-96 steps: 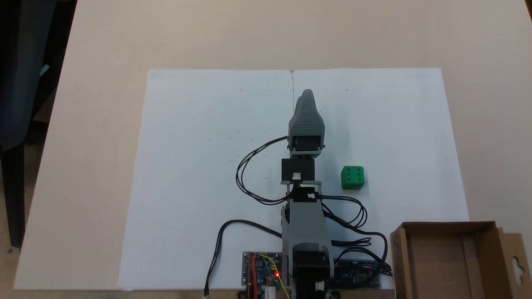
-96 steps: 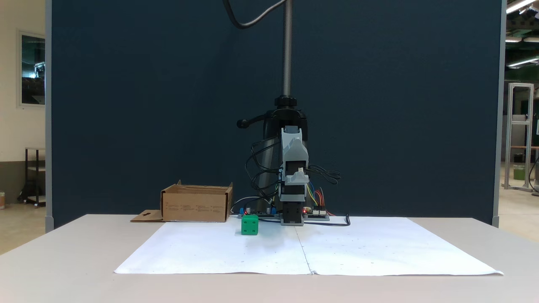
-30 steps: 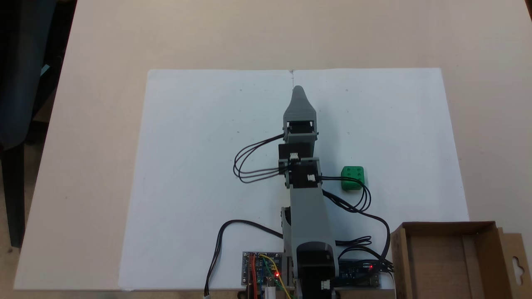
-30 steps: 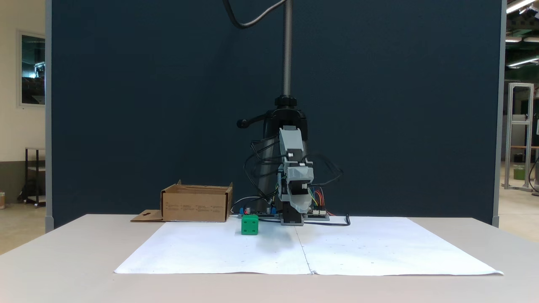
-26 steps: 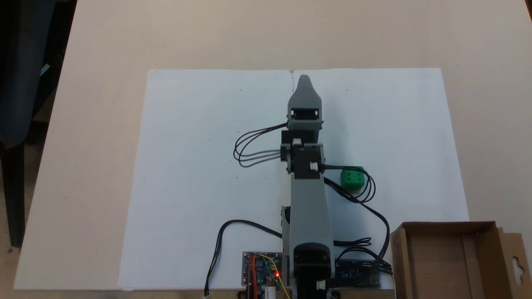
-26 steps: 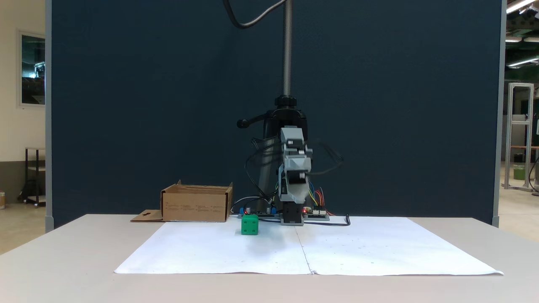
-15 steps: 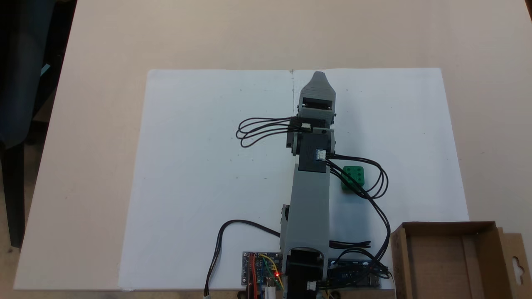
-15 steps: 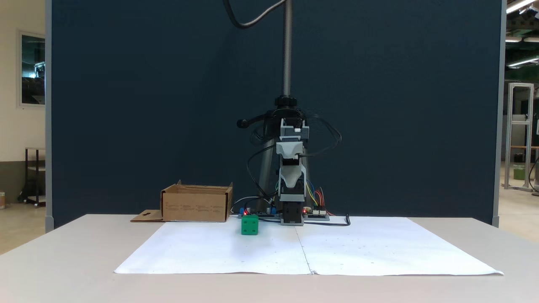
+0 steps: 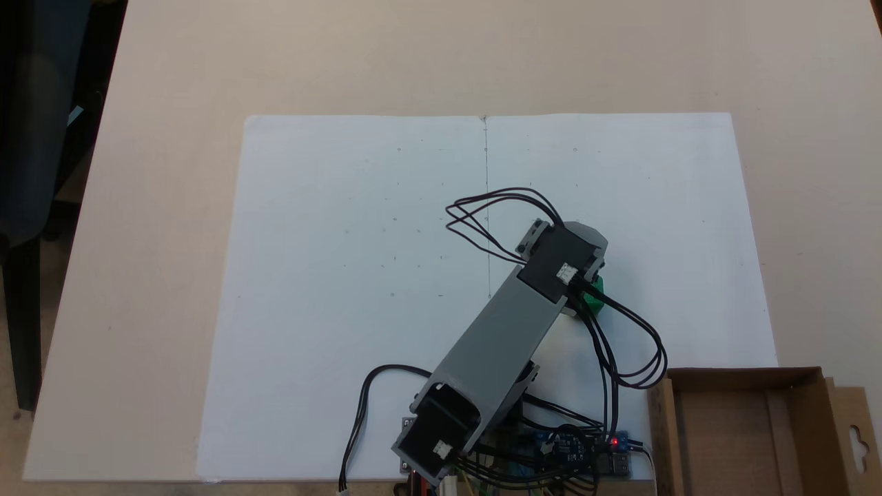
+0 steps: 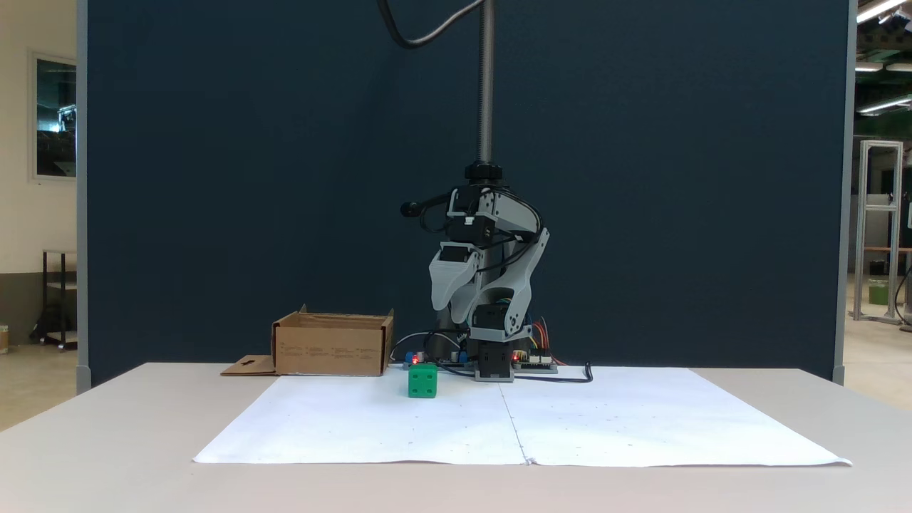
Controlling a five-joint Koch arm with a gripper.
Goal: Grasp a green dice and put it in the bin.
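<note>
I hold the grey hand (image 10: 450,299) high above the small bright green plastic dice (image 10: 422,380) on the white paper; its opening I cannot tell. I'd descend straight, jaws straddling opposite faces.

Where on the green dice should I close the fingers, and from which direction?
Come straight down from above and close the fingers across two opposite flat side faces of the green dice. It sits squarely on the white paper, apart from the bin, with open room beside it. The gripper hangs above it.
</note>
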